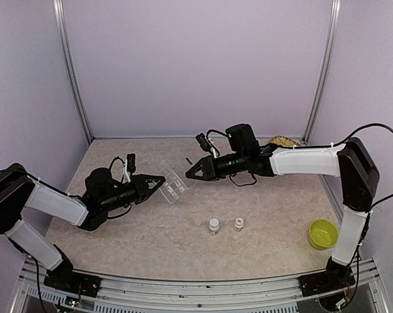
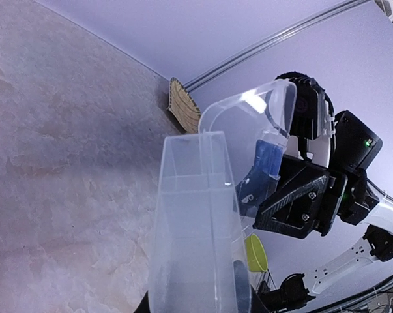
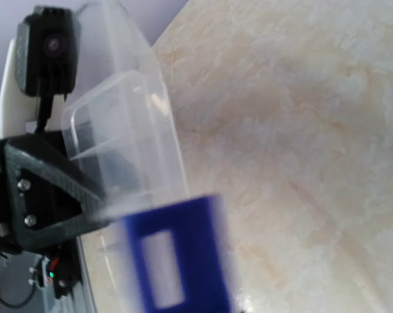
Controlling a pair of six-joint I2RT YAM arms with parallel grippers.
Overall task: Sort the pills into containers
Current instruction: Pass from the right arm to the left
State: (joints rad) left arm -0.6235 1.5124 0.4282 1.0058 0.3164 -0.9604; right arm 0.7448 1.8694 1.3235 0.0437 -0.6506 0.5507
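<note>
Container (image 1: 174, 186): clear, lid (image 2: 277, 107) raised, between both hands
Left hand (image 1: 160, 184): clamped on container's edge
Right hand (image 1: 187, 175): at lid, grip unclear

Soft, even light is falling from above, leaving only faint shadows on the marbled table (image 1: 150, 241). A white glare patch is shining on the lid of the clear container (image 2: 196, 222) in the left wrist view. The near blue piece on the container is smearing out of focus in the right wrist view

Lab booth: plain walls (image 1: 196, 65), metal frame (image 1: 72, 72)
</note>
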